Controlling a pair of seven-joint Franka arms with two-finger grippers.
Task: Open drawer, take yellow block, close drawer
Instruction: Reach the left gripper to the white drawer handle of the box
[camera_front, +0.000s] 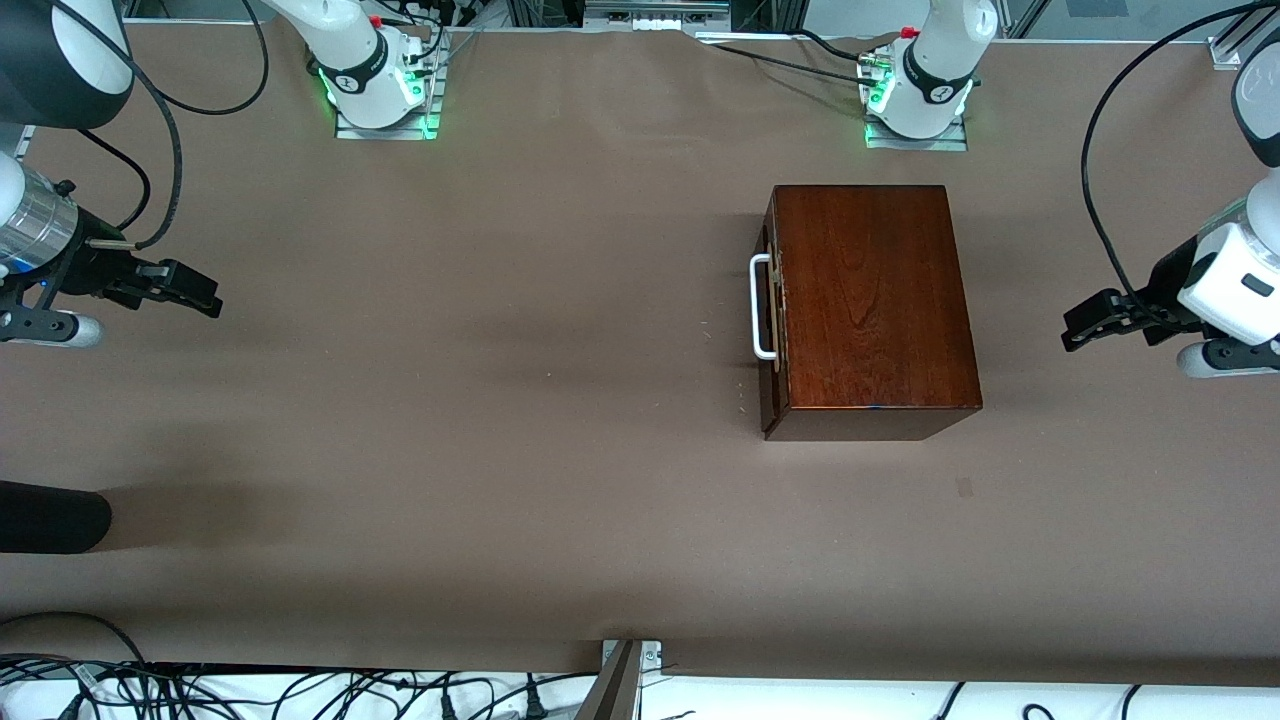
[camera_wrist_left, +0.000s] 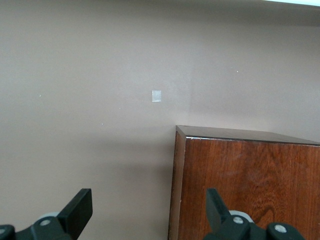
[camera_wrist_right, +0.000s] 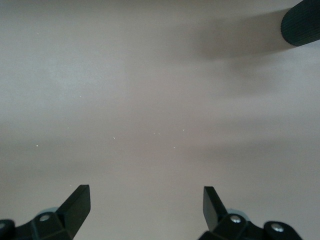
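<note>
Well apart: drawer (camera_front: 768, 305), left hand (camera_front: 1085, 325).

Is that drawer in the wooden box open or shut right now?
Shut. The drawer front sits flush with the dark wooden box, its white handle close against it, and no pale tray shows.

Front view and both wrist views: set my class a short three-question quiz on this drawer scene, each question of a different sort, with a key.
1. True or false: the drawer is pulled out of the dark wooden box.
2. Which gripper is nearer the box? A) left gripper B) right gripper
3. Fill in: the white loop handle faces the ___ arm's end of the table.

Key:
1. False; it is shut, and no yellow block shows.
2. A; both grippers are open and holding nothing.
3. right
</note>
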